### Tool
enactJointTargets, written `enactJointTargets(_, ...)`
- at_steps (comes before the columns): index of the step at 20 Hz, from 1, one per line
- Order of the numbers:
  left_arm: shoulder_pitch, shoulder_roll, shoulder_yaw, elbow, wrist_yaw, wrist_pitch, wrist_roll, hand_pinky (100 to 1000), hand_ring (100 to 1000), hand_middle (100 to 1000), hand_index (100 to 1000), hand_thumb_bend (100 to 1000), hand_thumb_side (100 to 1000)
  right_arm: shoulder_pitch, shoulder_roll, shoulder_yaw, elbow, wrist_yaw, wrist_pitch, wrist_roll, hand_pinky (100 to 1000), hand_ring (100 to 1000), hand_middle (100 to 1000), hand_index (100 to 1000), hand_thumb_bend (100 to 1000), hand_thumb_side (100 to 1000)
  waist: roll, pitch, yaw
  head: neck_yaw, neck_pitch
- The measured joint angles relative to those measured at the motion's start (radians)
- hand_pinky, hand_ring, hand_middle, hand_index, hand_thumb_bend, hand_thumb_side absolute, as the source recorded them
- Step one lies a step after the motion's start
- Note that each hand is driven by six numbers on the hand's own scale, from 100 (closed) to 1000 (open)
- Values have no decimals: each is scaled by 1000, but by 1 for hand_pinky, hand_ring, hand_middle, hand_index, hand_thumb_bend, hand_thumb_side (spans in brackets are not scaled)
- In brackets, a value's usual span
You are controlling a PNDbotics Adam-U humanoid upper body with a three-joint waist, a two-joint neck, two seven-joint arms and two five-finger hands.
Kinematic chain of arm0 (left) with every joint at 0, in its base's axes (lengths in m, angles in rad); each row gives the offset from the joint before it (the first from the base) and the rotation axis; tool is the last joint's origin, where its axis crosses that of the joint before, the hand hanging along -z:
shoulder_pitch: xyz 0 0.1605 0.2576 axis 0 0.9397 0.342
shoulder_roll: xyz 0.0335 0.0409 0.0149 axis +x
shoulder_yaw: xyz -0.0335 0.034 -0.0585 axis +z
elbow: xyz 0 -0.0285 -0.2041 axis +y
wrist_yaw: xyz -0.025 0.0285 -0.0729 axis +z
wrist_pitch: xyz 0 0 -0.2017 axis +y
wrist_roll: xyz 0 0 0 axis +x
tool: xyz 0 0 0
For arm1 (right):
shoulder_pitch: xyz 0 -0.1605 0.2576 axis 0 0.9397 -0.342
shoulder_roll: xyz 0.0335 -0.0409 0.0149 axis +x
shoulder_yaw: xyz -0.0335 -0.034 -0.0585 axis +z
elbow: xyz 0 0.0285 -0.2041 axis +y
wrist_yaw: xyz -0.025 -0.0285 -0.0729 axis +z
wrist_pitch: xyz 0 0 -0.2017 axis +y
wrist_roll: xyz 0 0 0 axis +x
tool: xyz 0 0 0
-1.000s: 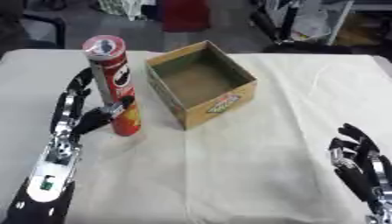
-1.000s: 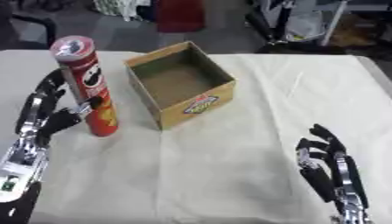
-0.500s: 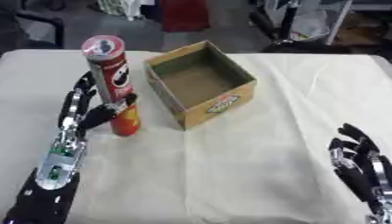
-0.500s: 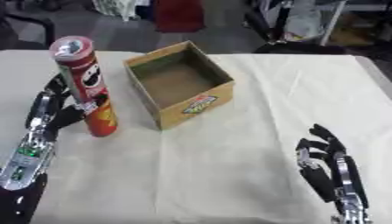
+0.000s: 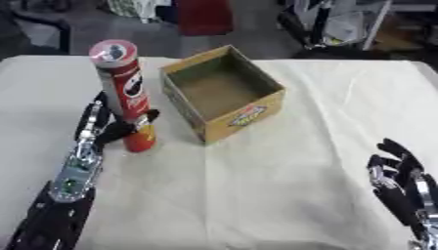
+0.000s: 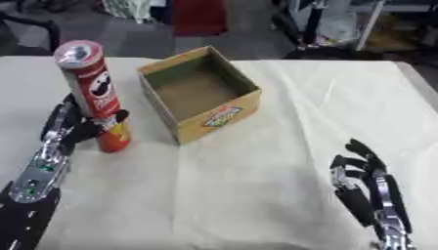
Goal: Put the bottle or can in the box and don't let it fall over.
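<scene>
Little has shifted since the earlier frames: the left hand (image 5: 109,128) has closed in a touch tighter on the lower part of the red can (image 5: 125,93), and both can and box sit where they did, the slight change in framing looking like head movement.

The tall red can stands upright on the cloth-covered table (image 5: 282,185), toward its left side, just beside the open cardboard box (image 5: 222,93) but not touching it. The box sits nearer the far edge, turned at an angle, its opening facing up and nothing visible inside. The can's height and narrow base make it easy to tip, which likely explains the low grasp: holding it near the bottom, with fingers on the outer side and the thumb wrapped across the front, keeps it vertical for the lift over the near wall of the box.

The left arm runs in from the near left corner, forearm stretched along the table toward the can, with the hand curled round the can's lower section. The can's base appears to rest on the cloth, so the lift seems not yet begun.

The right hand (image 6: 368,185) rests idle near the near right corner, fingers relaxed and spread upward, holding nothing, well apart from the box.
</scene>
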Motion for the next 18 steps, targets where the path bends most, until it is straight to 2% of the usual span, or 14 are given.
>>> enactJointTargets(2, -7, 4, -10, 20, 1, -2, -13, 1000, 989, 786, 876, 698, 163, 0, 0, 0, 0, 0, 0, 0, 690, 773, 839, 921, 100, 559, 0, 0, -2, 1, 0)
enactJointTargets(4, -13, 9, -18, 38, 4, -4, -27, 1000, 979, 707, 814, 604, 100, 0, 0, 0, 0, 0, 0, 0, 690, 773, 839, 921, 100, 558, 0, 0, -2, 1, 0)
enactJointTargets(6, -16, 9, -27, 54, 10, -7, -41, 1000, 961, 606, 739, 494, 100, 0, 0, 0, 0, 0, 0, 0, 690, 773, 839, 921, 100, 558, 0, 0, -4, 1, 0)
enactJointTargets(7, -19, 10, -30, 59, 14, -9, -48, 1000, 928, 499, 646, 405, 100, 0, 0, 0, 0, 0, 0, 1, 690, 773, 839, 921, 100, 558, 0, -1, -4, 1, 0)
enactJointTargets(8, -22, 12, -33, 63, 20, -11, -53, 1000, 903, 442, 579, 360, 100, 0, 0, 0, 0, 0, 0, 1, 690, 773, 839, 921, 100, 558, 0, -1, -4, 1, 0)
enactJointTargets(9, -22, 14, -35, 67, 26, -12, -55, 1000, 903, 442, 579, 360, 100, 0, 0, 0, 0, 0, 0, 1, 690, 773, 839, 921, 100, 558, 0, -1, -5, 1, 0)
enactJointTargets(10, -23, 16, -37, 67, 33, -13, -57, 1000, 882, 365, 490, 312, 100, 0, 0, 0, 0, 0, 1, 1, 690, 773, 839, 921, 100, 559, 0, -1, -5, 1, 0)
enactJointTargets(18, -60, 30, -54, 48, 69, -22, -50, 1000, 901, 349, 476, 314, 100, 0, 0, 1, 0, 0, 1, 2, 690, 773, 839, 921, 100, 559, 0, -2, -9, 2, 0)
